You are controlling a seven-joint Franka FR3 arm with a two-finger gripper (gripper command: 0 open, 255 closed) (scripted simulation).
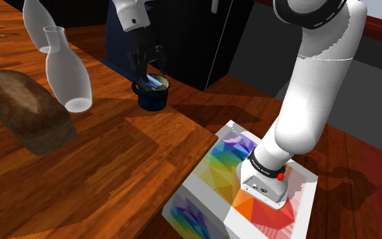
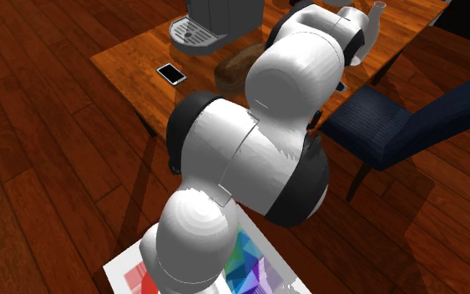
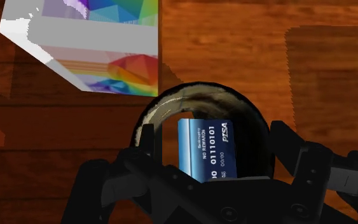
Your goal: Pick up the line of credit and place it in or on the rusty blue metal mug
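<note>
Nearest: stand (image 1: 231, 151) against the surface (image 1: 115, 176) edge. Arm (image 1: 311, 102) rises from it and reaches out over the mug (image 1: 150, 100).

Mug is dark blue and upright on the surface, a little past the stand. Tool (image 1: 149, 72) hangs right above the mug, pointing down into its mouth. Fingers (image 3: 284, 137) are apart, one toward each side of the mug's rim, clamped on nothing.

Credit card (image 3: 208, 149) is blue and stands on edge inside the mug. Wrist view shows a gap between the card and both fingers, so it's loose.

My read: placement looks done, and the step in hand is clearing out.
- Keep the fingers spread, no re-close.
- Lift straight up along the mug's axis until the tips are above the rim. Only then move sideways.
- The tips sit close to the rim, so sideways drift down low could clip the mug and tip it, or drag the card out.
- Go slow at first.

Farther out, to the shoulder view's left of the mug: glass carafe (image 1: 67, 75), then brown loaf (image 1: 26, 112). Both are well apart from the mug and no obstacle to a vertical exit.
</note>
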